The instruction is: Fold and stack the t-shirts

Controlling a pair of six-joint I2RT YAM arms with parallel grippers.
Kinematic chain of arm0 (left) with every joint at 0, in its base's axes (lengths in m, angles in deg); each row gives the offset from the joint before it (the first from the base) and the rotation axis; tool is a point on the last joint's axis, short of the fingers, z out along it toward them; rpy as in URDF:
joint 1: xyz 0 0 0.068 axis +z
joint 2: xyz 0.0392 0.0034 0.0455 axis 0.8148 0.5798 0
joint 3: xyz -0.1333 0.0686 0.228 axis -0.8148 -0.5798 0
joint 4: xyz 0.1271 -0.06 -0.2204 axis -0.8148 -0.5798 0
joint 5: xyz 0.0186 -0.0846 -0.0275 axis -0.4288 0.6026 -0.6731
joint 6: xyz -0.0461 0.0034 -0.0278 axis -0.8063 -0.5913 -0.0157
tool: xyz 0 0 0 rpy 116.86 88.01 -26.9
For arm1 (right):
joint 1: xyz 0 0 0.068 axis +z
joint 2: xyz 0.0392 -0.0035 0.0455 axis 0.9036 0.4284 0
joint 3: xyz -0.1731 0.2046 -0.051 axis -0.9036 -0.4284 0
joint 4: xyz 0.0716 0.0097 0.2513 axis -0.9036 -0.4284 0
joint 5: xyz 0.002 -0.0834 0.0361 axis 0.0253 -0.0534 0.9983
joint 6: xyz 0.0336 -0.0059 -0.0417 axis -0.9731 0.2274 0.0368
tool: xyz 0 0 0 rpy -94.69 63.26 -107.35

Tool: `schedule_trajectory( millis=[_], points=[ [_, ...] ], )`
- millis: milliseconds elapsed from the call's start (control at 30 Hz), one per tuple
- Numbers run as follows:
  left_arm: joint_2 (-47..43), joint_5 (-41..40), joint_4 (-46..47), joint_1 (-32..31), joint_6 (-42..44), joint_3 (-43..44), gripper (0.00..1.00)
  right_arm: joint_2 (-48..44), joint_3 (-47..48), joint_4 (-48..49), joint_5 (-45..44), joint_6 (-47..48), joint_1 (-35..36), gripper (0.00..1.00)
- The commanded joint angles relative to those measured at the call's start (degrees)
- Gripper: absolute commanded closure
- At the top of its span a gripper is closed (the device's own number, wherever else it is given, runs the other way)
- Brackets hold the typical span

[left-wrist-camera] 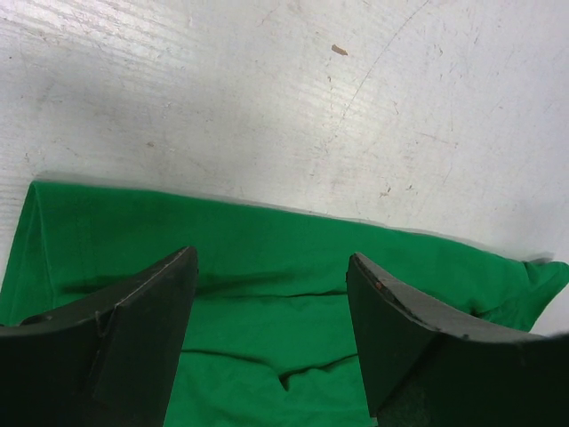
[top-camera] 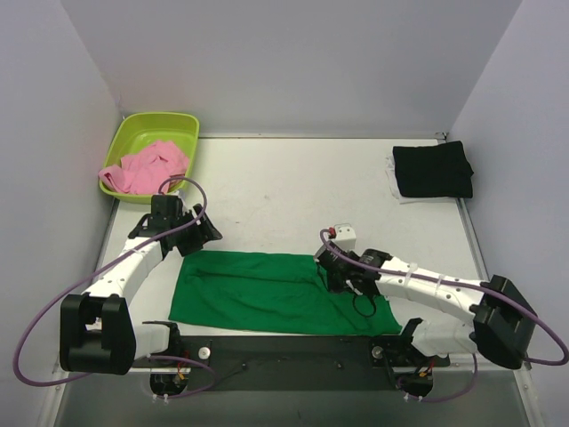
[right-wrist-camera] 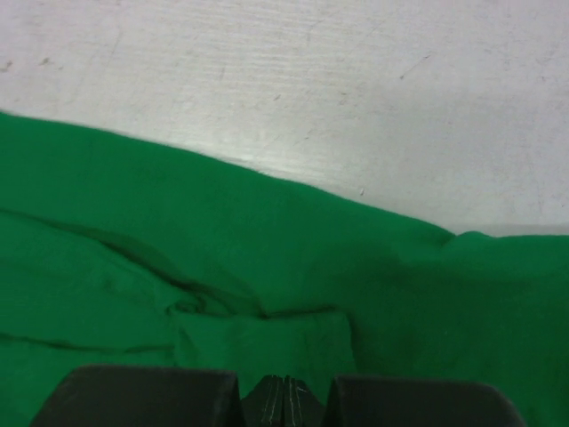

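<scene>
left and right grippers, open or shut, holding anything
left gripper: open, holding nothing, above the green t-shirt
right gripper: closed, holding nothing, above the green t-shirt

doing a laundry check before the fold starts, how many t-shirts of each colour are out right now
green t-shirt: 1
black t-shirt: 1
pink t-shirt: 1
white t-shirt: 1
total: 4

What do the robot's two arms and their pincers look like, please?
The left arm and right arm have white links between black blocky joints, each trailing a purple cable. The left pincer and right pincer are dark and wedge-tipped.
</scene>
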Motion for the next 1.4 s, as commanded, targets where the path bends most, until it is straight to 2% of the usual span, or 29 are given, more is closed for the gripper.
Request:
schedule_trajectory(
  millis=[0, 100, 233, 333, 367, 400, 433, 500, 533, 767, 967, 1100, 1367],
  points=[
    [-1.15, 0.63, 2.66, 0.32, 0.1, 0.12, 0.23, -4.65, 2.11, -7.01, -4.26, -4.38, 7.23, 1.0],
    [-1.24, 0.9, 2.66, 0.4, 0.01, -0.05, 0.23, -4.83, 2.72, -9.03, -4.61, -6.83, 11.11, 1.0],
    [-1.41, 0.98, 3.01, 0.4, -0.08, -0.14, 0.23, -1.51, 4.57, -11.75, -5.92, -9.74, 19.88, 1.0],
    [-1.41, 1.07, 3.1, 0.4, -0.17, -0.23, 0.23, 0.17, 4.75, -13.16, -10.05, -12.46, 21.31, 1.0],
    [-1.5, 1.07, 3.18, 0.4, -0.08, -0.32, 0.23, 0.35, 4.57, -13.43, -11.1, -12.91, 21.05, 0.91],
    [-1.67, 1.07, 3.1, 0.4, -0.08, -0.4, 0.23, 0.27, 4.48, -13.61, -12.07, -13.08, 20.53, 0.74],
    [-1.59, 1.07, 3.18, 0.4, -0.08, -0.4, 0.23, 0.09, 4.22, -13.61, -13.3, -12.82, 19.74, 0.48],
    [-1.85, 1.07, 3.1, 0.4, 0.01, -0.4, 0.23, -0.43, 4.22, -13.61, -14.45, -12.3, 17.28, 0.33],
    [-1.94, 1.16, 3.01, 0.4, 0.01, -0.4, 0.23, -0.61, 4.31, -13.44, -14.8, -11.34, 16.4, 0.31],
    [-1.68, 1.34, 3.36, 0.4, -0.08, -0.67, 0.23, -0.88, 2.47, -9.75, -13.41, -6.59, 8.75, 0.3],
    [-1.24, 1.34, 3.36, 0.49, -0.17, -0.32, 0.23, 2.28, 0.88, -4.04, -10.68, -4.3, 4.71, 0.37],
    [-1.15, 1.42, 3.27, 0.58, 0.01, -0.23, 0.23, 4.57, -0.35, -0.61, -8.31, -3.24, 3.12, 0.48],
    [-0.71, 1.34, 3.36, 0.84, 0.1, -0.23, 0.23, 6.94, -1.75, 3.17, -6.02, -2.01, 0.58, 0.52]
  ],
)
